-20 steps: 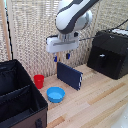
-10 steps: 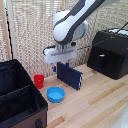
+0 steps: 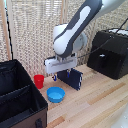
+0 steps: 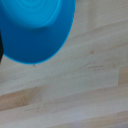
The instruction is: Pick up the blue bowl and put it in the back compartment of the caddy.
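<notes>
The blue bowl (image 3: 56, 94) sits upright on the wooden desk (image 3: 95, 102), just beside the front corner of the black caddy (image 3: 17, 100) and near the red cup (image 3: 38, 80). My gripper (image 3: 57, 76) hangs above and behind the bowl, in front of a dark-blue book (image 3: 73, 78) standing on edge. Its fingers are below the white wrist block, spread wide apart; nothing appears held. In the wrist view, the bowl (image 4: 32, 27) fills one corner. A black box (image 3: 110, 52) stands at the exterior view's right.
</notes>
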### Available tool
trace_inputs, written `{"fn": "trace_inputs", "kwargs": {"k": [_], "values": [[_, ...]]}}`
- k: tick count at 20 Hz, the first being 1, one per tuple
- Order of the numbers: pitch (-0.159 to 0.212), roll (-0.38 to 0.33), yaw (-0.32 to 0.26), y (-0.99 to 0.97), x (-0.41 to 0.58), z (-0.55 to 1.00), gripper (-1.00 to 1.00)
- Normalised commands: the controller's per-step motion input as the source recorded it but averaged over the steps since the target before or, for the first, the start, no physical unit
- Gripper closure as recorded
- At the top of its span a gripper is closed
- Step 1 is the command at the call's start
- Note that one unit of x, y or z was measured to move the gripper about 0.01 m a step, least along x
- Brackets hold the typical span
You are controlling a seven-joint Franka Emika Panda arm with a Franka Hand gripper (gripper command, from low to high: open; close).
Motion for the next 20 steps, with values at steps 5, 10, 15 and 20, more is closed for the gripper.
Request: {"fn": "trace_inputs", "kwargs": {"k": [5,10,15,20], "values": [[-0.090,-0.048,0.000,0.02,-0.011,-0.47,-1.00],[-0.043,-0.046,0.000,0.04,0.000,-0.39,-1.00],[0.004,-0.011,0.000,0.00,0.000,-0.23,1.00],[0.008,-0.004,0.000,0.00,0.000,-0.09,1.00]]}}
